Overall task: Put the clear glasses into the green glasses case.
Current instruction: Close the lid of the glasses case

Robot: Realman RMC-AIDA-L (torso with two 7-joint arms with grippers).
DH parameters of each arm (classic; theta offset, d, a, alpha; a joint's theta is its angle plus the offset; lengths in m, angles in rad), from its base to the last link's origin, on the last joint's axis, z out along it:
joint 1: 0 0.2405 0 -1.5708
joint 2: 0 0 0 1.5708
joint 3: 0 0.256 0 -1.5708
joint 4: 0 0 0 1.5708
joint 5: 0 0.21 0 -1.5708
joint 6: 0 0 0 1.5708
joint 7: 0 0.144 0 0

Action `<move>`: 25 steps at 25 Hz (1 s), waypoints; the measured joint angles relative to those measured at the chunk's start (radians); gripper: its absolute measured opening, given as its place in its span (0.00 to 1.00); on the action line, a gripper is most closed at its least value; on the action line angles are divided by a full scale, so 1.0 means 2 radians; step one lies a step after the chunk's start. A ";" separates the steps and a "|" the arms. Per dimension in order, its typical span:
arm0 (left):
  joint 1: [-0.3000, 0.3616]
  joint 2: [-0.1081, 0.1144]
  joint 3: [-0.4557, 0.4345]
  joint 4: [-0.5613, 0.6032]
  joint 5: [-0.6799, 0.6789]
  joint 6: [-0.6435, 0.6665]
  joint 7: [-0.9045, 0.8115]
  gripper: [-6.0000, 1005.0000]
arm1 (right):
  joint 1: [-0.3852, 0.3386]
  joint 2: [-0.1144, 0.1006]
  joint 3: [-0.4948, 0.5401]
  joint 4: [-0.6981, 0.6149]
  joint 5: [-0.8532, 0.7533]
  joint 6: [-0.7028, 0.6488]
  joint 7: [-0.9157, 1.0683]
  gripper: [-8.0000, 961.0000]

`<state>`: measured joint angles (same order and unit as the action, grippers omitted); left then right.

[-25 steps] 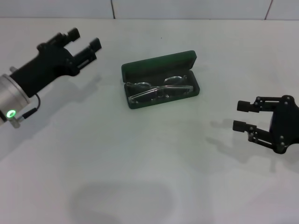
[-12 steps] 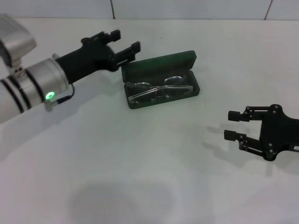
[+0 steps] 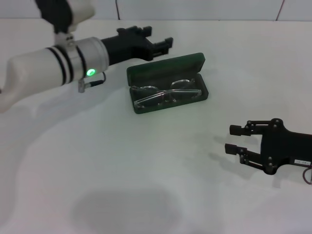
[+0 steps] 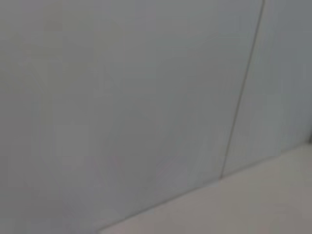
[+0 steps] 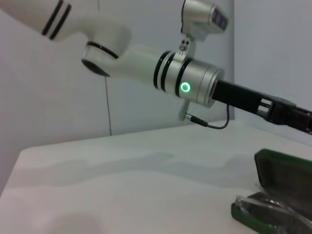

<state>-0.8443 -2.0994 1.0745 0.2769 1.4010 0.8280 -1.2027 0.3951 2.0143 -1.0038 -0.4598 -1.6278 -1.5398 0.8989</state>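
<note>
The green glasses case (image 3: 163, 67) lies open at the table's middle back, its lid standing up on the far side. The clear glasses (image 3: 165, 95) lie folded inside its tray. My left gripper (image 3: 157, 37) hovers open just behind the lid's left end, holding nothing. My right gripper (image 3: 233, 139) is open and empty at the front right, well apart from the case, fingers pointing left. The right wrist view shows the case (image 5: 278, 170) with the glasses (image 5: 265, 204) in it, and the left arm (image 5: 195, 87) reaching above. The left wrist view shows only wall and table edge.
The white table (image 3: 122, 165) stretches around the case. A tiled wall (image 3: 195, 9) runs along the far edge. My left forearm (image 3: 53, 73) crosses the back left of the table.
My left arm has swung right from the far left until its gripper reaches the case's lid. My right gripper has slid left and toward the front. Case and glasses have not moved.
</note>
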 joint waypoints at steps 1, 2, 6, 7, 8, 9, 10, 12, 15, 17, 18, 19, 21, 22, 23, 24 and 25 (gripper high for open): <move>-0.004 -0.002 0.014 -0.001 -0.001 -0.011 -0.004 0.71 | 0.003 0.000 -0.001 0.004 0.000 0.003 0.000 0.43; -0.006 -0.003 0.025 -0.002 -0.002 -0.017 -0.006 0.71 | 0.005 0.001 -0.003 0.007 0.000 0.004 0.000 0.43; -0.006 -0.004 0.051 -0.004 -0.015 -0.023 -0.009 0.71 | 0.008 0.002 -0.007 0.009 0.000 0.005 0.000 0.43; -0.005 -0.004 0.055 -0.004 -0.020 -0.023 -0.009 0.71 | 0.008 0.002 -0.008 0.009 0.000 0.005 0.000 0.43; -0.004 -0.004 0.060 -0.004 -0.023 -0.023 -0.009 0.71 | 0.008 0.002 -0.008 0.009 0.000 0.005 0.000 0.43; -0.004 -0.003 0.064 -0.004 -0.025 -0.023 -0.009 0.71 | 0.008 0.002 -0.008 0.009 0.000 0.005 -0.001 0.43; -0.004 -0.003 0.067 -0.004 -0.026 -0.023 -0.011 0.71 | 0.008 0.002 -0.008 0.009 0.000 0.005 -0.001 0.43; -0.003 -0.003 0.073 -0.004 -0.026 -0.023 -0.015 0.71 | 0.008 0.002 -0.008 0.009 0.000 0.006 -0.001 0.43; -0.001 -0.002 0.091 -0.004 -0.028 -0.022 -0.026 0.71 | 0.008 0.001 -0.008 0.009 0.000 0.006 -0.001 0.43; 0.002 -0.001 0.102 -0.001 -0.029 -0.018 -0.033 0.71 | 0.008 0.001 -0.007 0.009 0.000 0.006 -0.002 0.43; 0.004 -0.001 0.105 0.001 -0.029 -0.015 -0.034 0.71 | 0.007 0.001 -0.007 0.009 0.000 0.006 -0.002 0.43; 0.006 -0.001 0.107 0.002 -0.028 -0.012 -0.035 0.71 | 0.007 0.001 -0.007 0.009 0.000 0.007 -0.002 0.43; 0.022 0.001 0.107 0.020 -0.040 0.010 -0.035 0.71 | 0.007 0.001 -0.008 0.009 0.000 0.011 -0.002 0.43; 0.022 0.001 0.107 0.020 -0.040 0.010 -0.035 0.71 | 0.007 0.001 -0.008 0.009 0.000 0.012 -0.002 0.43; 0.030 0.001 0.108 0.031 -0.045 0.022 -0.035 0.71 | 0.008 0.001 -0.008 0.009 0.000 0.012 -0.002 0.43; 0.034 0.001 0.108 0.036 -0.046 0.029 -0.036 0.71 | 0.008 0.001 -0.008 0.009 0.000 0.012 -0.002 0.43; 0.037 0.001 0.107 0.042 -0.048 0.037 -0.036 0.71 | 0.008 0.001 -0.008 0.009 0.000 0.012 -0.002 0.43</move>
<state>-0.7693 -2.0967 1.2889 0.3606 1.3048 0.9024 -1.2738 0.4106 2.0170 -1.0201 -0.4419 -1.6274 -1.5149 0.8950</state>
